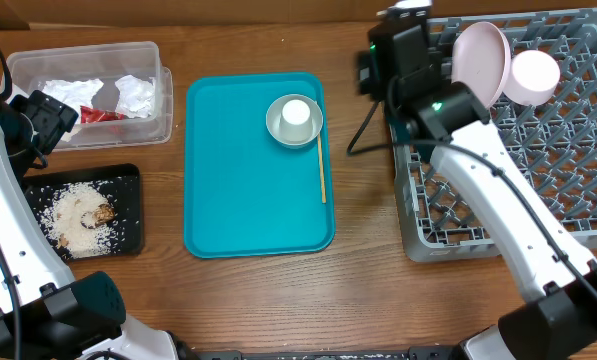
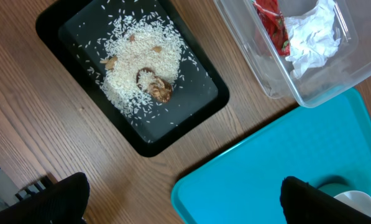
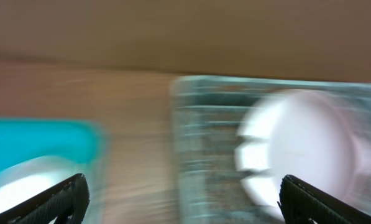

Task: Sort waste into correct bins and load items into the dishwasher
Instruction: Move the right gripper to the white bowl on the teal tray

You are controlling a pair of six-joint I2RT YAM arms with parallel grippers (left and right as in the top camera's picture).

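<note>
The grey-rimmed bowl [image 1: 294,121] sits on the teal tray with the small white cup [image 1: 296,111] inside it. The large pale plate [image 1: 481,60] and smaller white plate [image 1: 534,76] stand in the grey dish rack [image 1: 568,140]. Crumpled napkins [image 1: 133,93] with a red scrap [image 1: 100,114] lie in the clear tub [image 1: 38,63]. Rice and brown bits [image 1: 76,213] lie in the black tray [image 1: 126,180]. My left gripper [image 2: 185,208] is open and empty above the table beside the black tray [image 2: 191,118]. My right gripper [image 3: 182,202] is open and empty near the rack's left edge; its view is blurred.
The teal tray [image 1: 238,180] lies mid-table with a thin wooden stick [image 1: 322,170] along its right side. A black cable [image 1: 363,135] hangs between tray and rack. The left wrist view also shows the tub [image 2: 260,68] and the tray corner [image 2: 266,174].
</note>
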